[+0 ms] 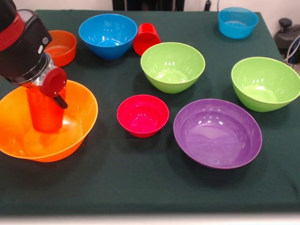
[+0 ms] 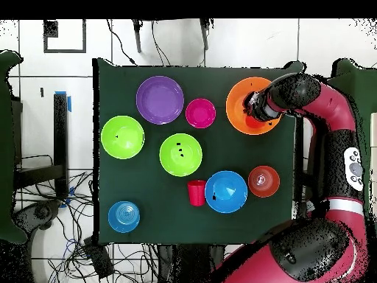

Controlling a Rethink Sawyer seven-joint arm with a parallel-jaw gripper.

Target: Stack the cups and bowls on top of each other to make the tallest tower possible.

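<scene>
Right now the gripper (image 1: 47,101) sits over the big orange bowl (image 1: 75,136), its fingers closed on the rim of the orange cup (image 1: 44,117), which stands upright inside that bowl with its base on the bowl's floor. In the overhead view the gripper (image 2: 255,112) and arm cover most of the cup, so only the front view shows the clamp.

Taking the big orange bowl as landmark in the front view: just to its right, apart from it, sits the small crimson bowl (image 1: 142,115). Further right lies the wide purple bowl (image 1: 217,133). Behind the big orange bowl rests the small orange bowl (image 1: 63,47), then 1 blue bowl (image 1: 108,35) with the red cup (image 1: 146,38) lying on its side against it. 2 lime green bowls (image 1: 172,66) (image 1: 265,83) stand well apart to the right, and another blue bowl (image 1: 237,22) sits at the farthest corner from it.
</scene>
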